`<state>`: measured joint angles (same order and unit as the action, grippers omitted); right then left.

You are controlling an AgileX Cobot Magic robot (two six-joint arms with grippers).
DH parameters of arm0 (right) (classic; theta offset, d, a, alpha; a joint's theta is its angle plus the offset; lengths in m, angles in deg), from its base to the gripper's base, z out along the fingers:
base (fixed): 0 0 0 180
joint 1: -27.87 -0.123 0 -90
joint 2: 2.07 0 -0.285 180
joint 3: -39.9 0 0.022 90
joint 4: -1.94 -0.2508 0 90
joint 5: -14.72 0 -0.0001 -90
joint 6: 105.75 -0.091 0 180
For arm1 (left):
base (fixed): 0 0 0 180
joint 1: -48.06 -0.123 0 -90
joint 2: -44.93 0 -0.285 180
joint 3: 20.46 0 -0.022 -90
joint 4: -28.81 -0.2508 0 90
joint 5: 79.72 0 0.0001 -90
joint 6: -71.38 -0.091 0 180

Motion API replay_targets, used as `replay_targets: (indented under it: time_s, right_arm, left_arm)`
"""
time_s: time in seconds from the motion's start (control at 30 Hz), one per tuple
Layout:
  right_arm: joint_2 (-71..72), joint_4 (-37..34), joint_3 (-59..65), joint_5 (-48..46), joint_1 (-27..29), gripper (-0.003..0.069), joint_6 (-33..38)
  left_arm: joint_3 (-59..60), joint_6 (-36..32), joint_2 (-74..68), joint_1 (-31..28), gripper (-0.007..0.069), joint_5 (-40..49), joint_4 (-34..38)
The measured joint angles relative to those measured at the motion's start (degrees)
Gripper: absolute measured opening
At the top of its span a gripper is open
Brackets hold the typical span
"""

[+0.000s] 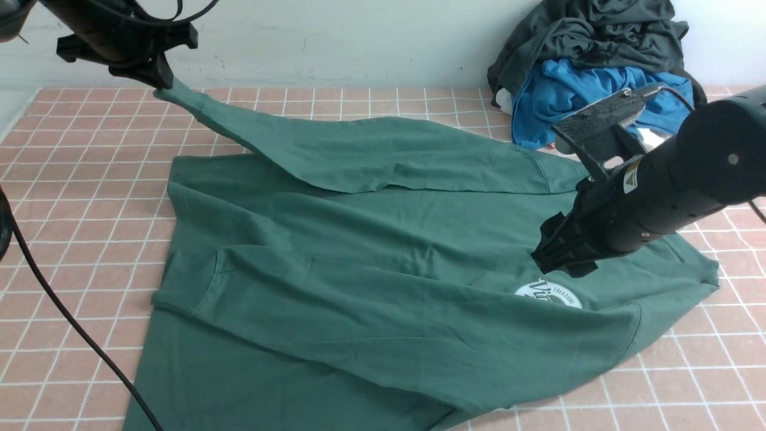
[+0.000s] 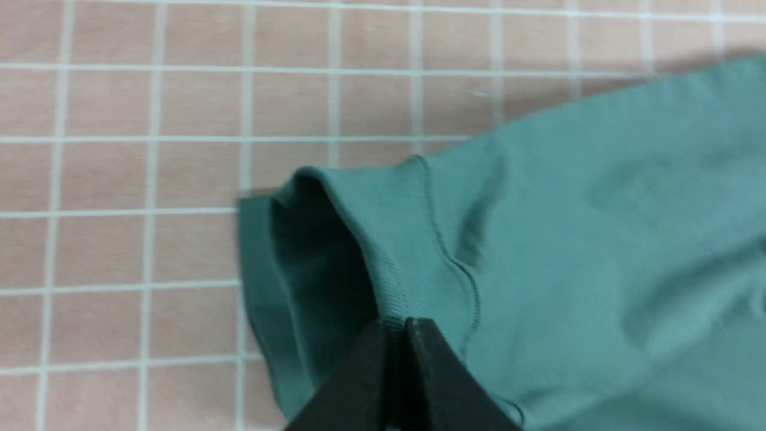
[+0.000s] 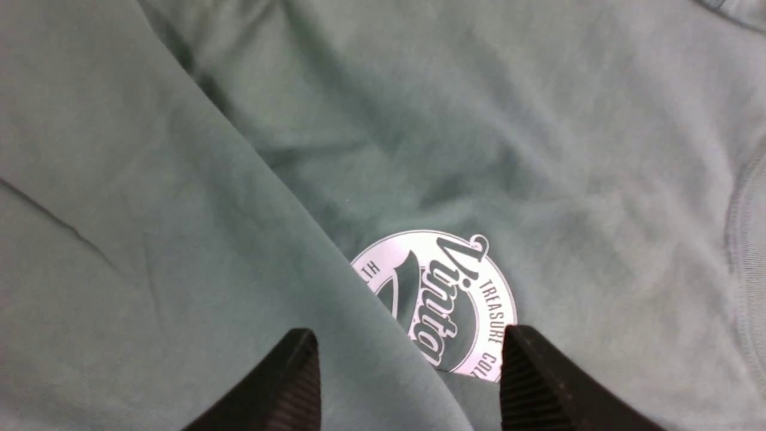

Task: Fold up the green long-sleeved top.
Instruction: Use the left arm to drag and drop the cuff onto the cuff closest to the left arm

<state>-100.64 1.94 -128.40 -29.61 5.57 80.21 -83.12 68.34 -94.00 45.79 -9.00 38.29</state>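
The green long-sleeved top lies spread over the tiled table, its near sleeve folded across the body. Its round white logo is half covered by that sleeve and also shows in the right wrist view. My left gripper is shut on the ribbed cuff of the far sleeve and holds it lifted at the far left, the sleeve stretched back to the shoulder. My right gripper is open and empty, well above the chest beside the logo; its fingers straddle the sleeve edge.
A pile with a dark grey garment and a bright blue garment lies at the far right against the white wall. A black cable crosses the table at the near left. Pink tiles show left of the top.
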Motion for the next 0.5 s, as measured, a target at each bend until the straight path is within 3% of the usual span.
replay_targets:
  time_s: [0.23,0.33,0.5]
  right_arm:
    - [0.6,1.3,0.0,-1.7,0.0,0.0386,-0.6]
    - [0.6,1.4,0.0,-2.1,0.0,0.0386,-4.4]
    - [0.5,2.1,0.0,-0.3,0.0,0.0386,-6.0]
  left_arm:
    - [18.0,-0.9,10.4,3.6,0.0006,0.2,-1.8]
    - [27.6,-1.5,17.4,3.7,0.0006,0.3,-4.0]
    - [31.7,-1.5,23.3,3.7,0.0006,0.5,-4.4]
